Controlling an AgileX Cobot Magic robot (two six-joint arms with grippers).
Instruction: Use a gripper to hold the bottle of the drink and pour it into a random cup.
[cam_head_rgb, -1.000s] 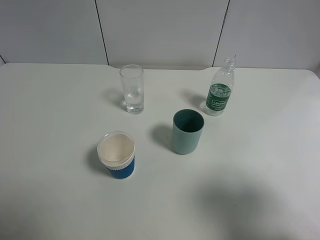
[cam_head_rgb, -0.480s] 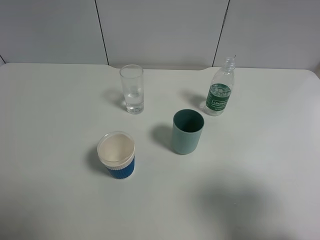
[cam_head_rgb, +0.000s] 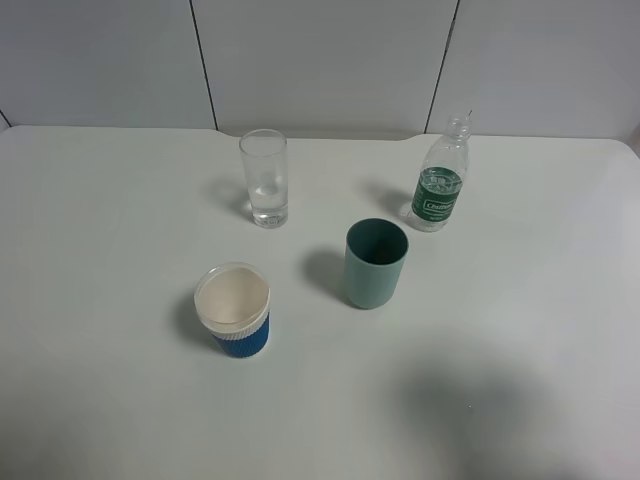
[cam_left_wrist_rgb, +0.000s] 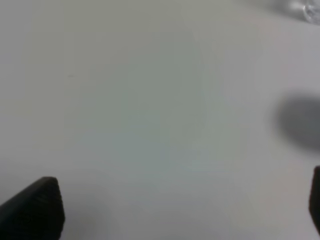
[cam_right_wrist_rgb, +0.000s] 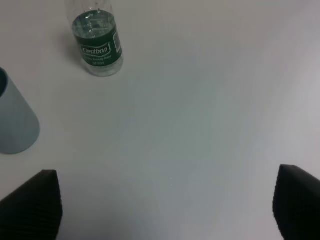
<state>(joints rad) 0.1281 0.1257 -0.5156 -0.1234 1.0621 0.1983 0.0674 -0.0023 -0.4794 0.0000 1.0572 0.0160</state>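
So far nothing has changed in the last second: on the bench (cam_head_rgb: 120, 400) every thing stands where it stood, and neither arm has come into the high view. I judge that the task has not really begun.

The teal cup (cam_head_rgb: 375, 264) is in the middle, upright. The blue ribbed cup (cam_head_rgb: 233, 309) stands nearer to me, on my left side. The glass (cam_head_rgb: 264, 178) is at the far side, upright, well apart from the bottle (cam_head_rgb: 439, 186), which stands far on my right, upright, without a cap as far as I can see.

My right claw (cam_right_wrist_rgb: 165, 210) is wide open over bare bench, with the bottle ahead and the teal cup beside its path. My left claw (cam_left_wrist_rgb: 180, 210) is also spread wide and holds nothing.

I think the right one should fetch the bottle, since it is closer.
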